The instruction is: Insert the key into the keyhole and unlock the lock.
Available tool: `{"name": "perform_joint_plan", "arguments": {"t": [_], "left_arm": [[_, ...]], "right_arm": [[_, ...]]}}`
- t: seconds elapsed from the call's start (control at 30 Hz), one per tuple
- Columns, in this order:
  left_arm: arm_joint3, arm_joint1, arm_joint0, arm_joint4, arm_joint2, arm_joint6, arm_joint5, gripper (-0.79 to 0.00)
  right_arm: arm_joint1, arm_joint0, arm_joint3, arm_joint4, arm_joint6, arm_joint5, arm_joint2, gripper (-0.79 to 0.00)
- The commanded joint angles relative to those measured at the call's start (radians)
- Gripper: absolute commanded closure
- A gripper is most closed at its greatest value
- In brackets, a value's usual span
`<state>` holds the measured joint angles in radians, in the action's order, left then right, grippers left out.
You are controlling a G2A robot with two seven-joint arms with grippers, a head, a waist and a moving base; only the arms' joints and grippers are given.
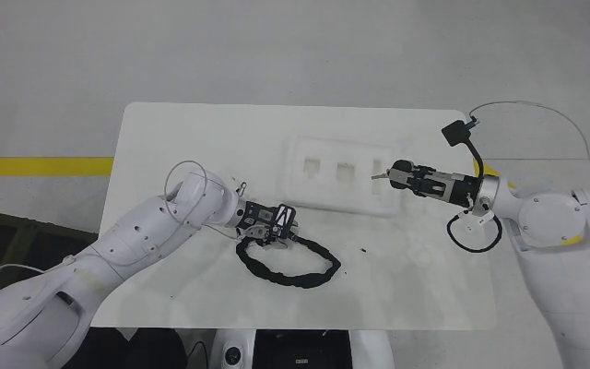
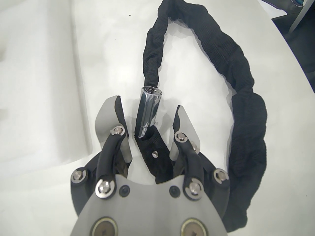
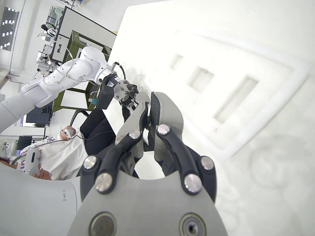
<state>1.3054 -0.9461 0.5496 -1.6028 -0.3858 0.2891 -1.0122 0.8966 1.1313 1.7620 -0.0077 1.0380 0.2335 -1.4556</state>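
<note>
A black fabric-sleeved chain lock (image 1: 290, 267) lies in a loop on the white table near its front. Its chrome lock cylinder (image 2: 149, 112) stands upright at one end of the chain (image 2: 236, 74). My left gripper (image 2: 148, 103) is open, low over the table, one finger on each side of the cylinder without touching it. My right gripper (image 1: 392, 175) hovers over the right end of the foam tray, shut on the small key (image 1: 377, 173), whose tip points left. In the right wrist view the pads (image 3: 153, 109) are pressed together on a thin metal piece.
A white foam tray (image 1: 304, 184) with three rectangular recesses lies at the table's middle back, its rim (image 3: 295, 74) raised. A tiny black speck (image 1: 366, 249) lies right of the chain. Bare table (image 1: 184, 148) stretches at the left and far right.
</note>
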Motion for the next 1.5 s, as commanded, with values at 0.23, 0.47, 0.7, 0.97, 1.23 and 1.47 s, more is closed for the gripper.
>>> {"name": "perform_joint_plan", "arguments": {"t": [0.23, 0.47, 0.7, 0.97, 1.23, 1.47], "left_arm": [[-0.024, -0.009, 0.01, 0.028, -0.025, 0.011, 0.0, 0.0], [-0.03, -0.009, 0.026, 0.074, -0.065, 0.036, 0.015, 0.0], [-0.009, 0.009, 0.066, 0.125, -0.134, 0.048, 0.058, 0.0], [0.058, 0.047, 0.167, 0.159, -0.23, 0.04, 0.158, 0.0], [0.153, 0.08, 0.285, 0.114, -0.308, 0.063, 0.289, 0.0], [0.18, 0.092, 0.342, 0.095, -0.353, 0.079, 0.32, 0.0]], "right_arm": [[0.0, 0.0, 0.0, 0.0, 0.0, 0.0, 0.0, 0.0], [0.0, 0.0, 0.0, 0.0, 0.0, 0.0, 0.0, 0.0], [0.0, 0.0, 0.0, 0.0, 0.0, 0.0, 0.0, 0.0], [0.004, 0.023, 0.022, 0.03, -0.023, -0.007, 0.029, 0.0], [0.018, 0.022, 0.085, 0.037, -0.021, -0.076, 0.151, 0.0], [0.039, -0.004, 0.102, 0.022, -0.093, -0.122, 0.27, 0.0]]}}
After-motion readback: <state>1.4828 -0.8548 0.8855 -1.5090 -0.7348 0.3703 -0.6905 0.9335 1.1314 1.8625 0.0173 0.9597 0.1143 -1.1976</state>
